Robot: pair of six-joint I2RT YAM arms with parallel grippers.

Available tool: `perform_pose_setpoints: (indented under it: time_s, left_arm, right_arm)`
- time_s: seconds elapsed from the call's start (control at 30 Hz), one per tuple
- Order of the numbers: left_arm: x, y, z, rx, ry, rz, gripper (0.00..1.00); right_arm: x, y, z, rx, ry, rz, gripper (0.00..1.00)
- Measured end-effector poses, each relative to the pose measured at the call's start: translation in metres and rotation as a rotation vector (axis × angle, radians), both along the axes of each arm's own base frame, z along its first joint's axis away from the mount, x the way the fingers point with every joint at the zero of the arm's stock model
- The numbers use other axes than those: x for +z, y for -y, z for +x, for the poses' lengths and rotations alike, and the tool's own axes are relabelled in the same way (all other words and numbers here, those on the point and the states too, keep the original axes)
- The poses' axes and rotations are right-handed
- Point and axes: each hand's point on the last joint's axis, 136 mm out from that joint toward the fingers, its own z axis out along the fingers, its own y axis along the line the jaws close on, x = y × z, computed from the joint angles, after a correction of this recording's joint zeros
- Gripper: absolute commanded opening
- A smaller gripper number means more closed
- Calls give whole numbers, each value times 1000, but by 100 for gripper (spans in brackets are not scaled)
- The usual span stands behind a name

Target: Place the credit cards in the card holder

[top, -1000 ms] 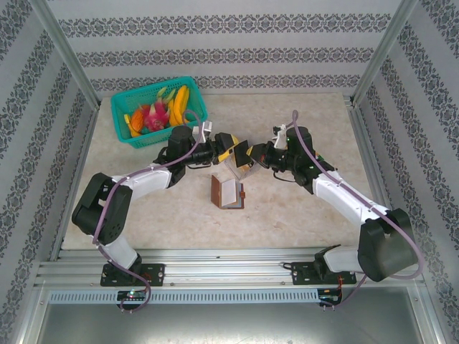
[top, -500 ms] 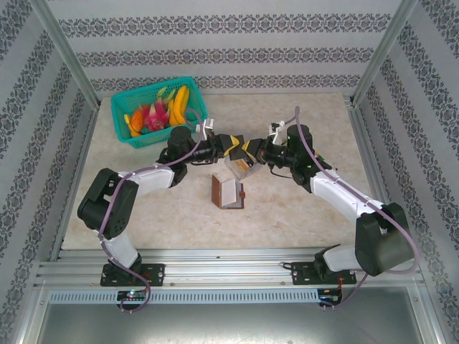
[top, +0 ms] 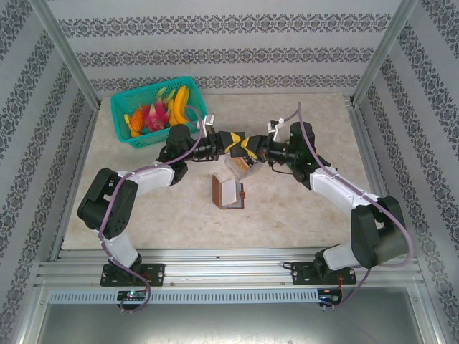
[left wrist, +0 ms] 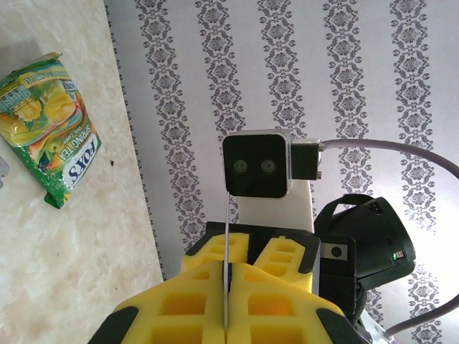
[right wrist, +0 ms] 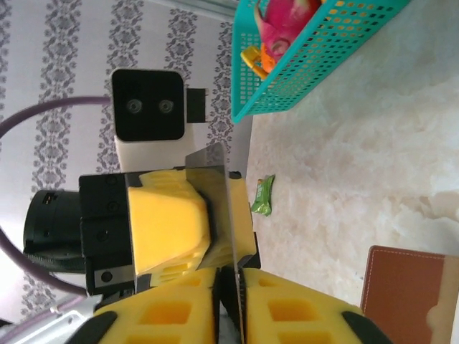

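Observation:
A thin silvery credit card (right wrist: 224, 208) is held flat in the air between my two grippers, which meet tip to tip above the table's middle. My left gripper (left wrist: 226, 266) (top: 235, 142) is shut on it; there the credit card (left wrist: 226, 236) appears as a thin white line between the yellow pads. My right gripper (right wrist: 234, 278) (top: 252, 147) has the card's other end between its fingers, with a narrow dark gap beside the card. The brown card holder (top: 228, 192) lies open on the table just in front of them, and its corner (right wrist: 412, 294) appears past my right fingers.
A teal basket (top: 159, 111) of toy fruit stands at the back left. A green-yellow snack packet (left wrist: 50, 129) lies on the table. Something pale and see-through, like a box (top: 240, 166), sits on the table under the grippers. Metal posts and patterned walls ring the table.
My left gripper came in from open and shut on the card. Both grippers shifted slightly toward the back. My right gripper's jaws have parted a little.

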Motion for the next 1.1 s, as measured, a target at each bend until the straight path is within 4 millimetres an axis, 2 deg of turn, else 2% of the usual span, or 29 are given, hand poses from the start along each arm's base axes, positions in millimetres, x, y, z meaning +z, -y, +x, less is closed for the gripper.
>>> perform_pose_setpoints:
  time_s: [0.17, 0.3, 0.43, 0.53, 0.6, 0.7, 0.77, 0.8, 0.97, 1.1]
  left_arm:
    - [-1, 0, -1, -7, -6, 7, 56]
    - [-21, -6, 0, 23, -59, 94, 71]
    - [-53, -30, -8, 118, -124, 317, 77]
    - [-74, -56, -24, 193, -158, 542, 79]
    - [-86, -68, -36, 210, -166, 671, 79]
    - [-107, -77, -57, 182, -184, 823, 78]
    - [-121, -79, -71, 146, -205, 896, 75]
    - [-127, -79, -75, 132, -212, 921, 73]
    - [-156, -83, -89, 70, -252, 1030, 47]
    - [-168, -87, -92, 55, -270, 1069, 37]
  right_arm:
    - [4, 1, -1, 12, 18, 6, 0]
    - [-11, 15, -4, -44, 3, -102, 0]
    - [-31, 41, -16, -153, 31, -329, 0]
    - [-49, 45, -36, -169, 63, -464, 0]
    - [-73, 43, -52, -155, 55, -530, 0]
    - [-116, 41, -76, -117, 2, -643, 0]
    - [-134, 40, -86, -95, -23, -691, 0]
    - [-140, 38, -87, -89, -29, -705, 0]
    - [-158, 33, -84, -78, -49, -739, 0]
    - [-171, 28, -85, -58, -63, -759, 0]
